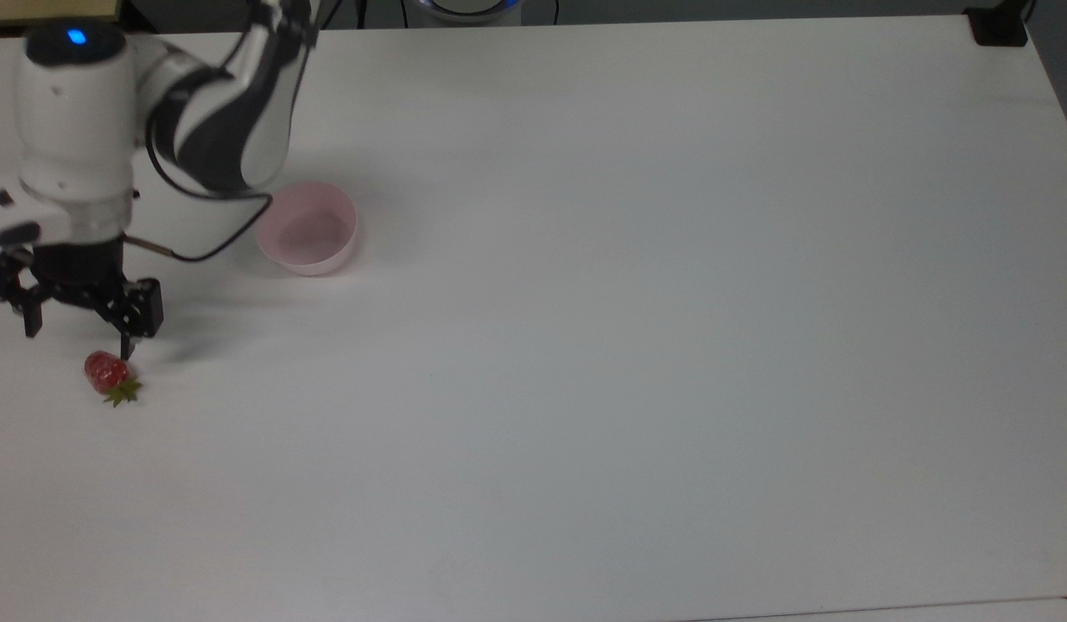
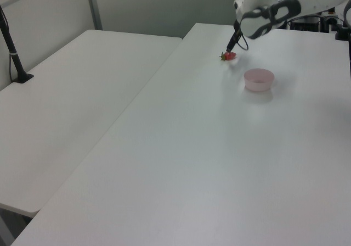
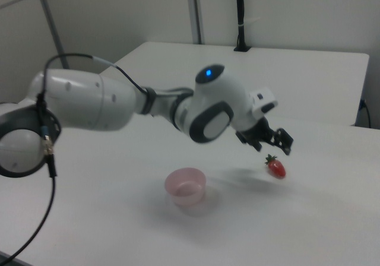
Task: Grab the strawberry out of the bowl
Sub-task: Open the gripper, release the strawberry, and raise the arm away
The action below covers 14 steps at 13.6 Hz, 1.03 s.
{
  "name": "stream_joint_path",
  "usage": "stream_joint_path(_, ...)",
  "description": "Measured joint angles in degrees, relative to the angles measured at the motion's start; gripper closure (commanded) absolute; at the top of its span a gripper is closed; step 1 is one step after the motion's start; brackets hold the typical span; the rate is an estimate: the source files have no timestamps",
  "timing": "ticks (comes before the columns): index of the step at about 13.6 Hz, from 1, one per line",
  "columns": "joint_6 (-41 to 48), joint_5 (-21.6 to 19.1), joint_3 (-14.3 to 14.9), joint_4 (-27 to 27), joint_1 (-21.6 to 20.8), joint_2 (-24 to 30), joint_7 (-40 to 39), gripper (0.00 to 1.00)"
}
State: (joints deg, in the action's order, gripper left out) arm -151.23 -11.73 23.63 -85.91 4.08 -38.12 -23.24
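Note:
The strawberry lies on its side on the white table, red with its green cap pointing toward the top view's lower right. It is well to the top view's left of the bowl, a pale pink bowl with nothing in it. My gripper hovers just above the strawberry, open, fingers spread wide and holding nothing. One fingertip ends close above the berry. The left view shows the strawberry under the gripper, left of the bowl. In the right view the strawberry lies right of the bowl, below the gripper.
The white table stretches wide and bare to the top view's right. The arm's cable loops down beside the bowl. A second white table stands at the left view's left, and a black post rises behind in the right view.

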Motion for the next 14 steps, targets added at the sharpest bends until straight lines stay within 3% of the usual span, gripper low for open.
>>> stream_joint_path(2, 12.1, 0.3, -0.3, 0.1, -1.6, 6.4, 4.6, 0.0)
stream_joint_path(4, 25.5, 3.2, -1.4, 0.0, -3.5, 13.9, 9.2, 0.0)
stream_joint_path(7, 41.9, 8.9, -9.4, -0.7, -3.8, 24.5, 17.7, 0.0)
stream_joint_path(10, 48.4, 10.8, -16.5, -5.4, -3.8, 32.8, 20.9, 0.0)
stream_joint_path(14, 50.4, 10.8, -22.1, -13.4, -3.9, 40.4, 21.6, 0.0)
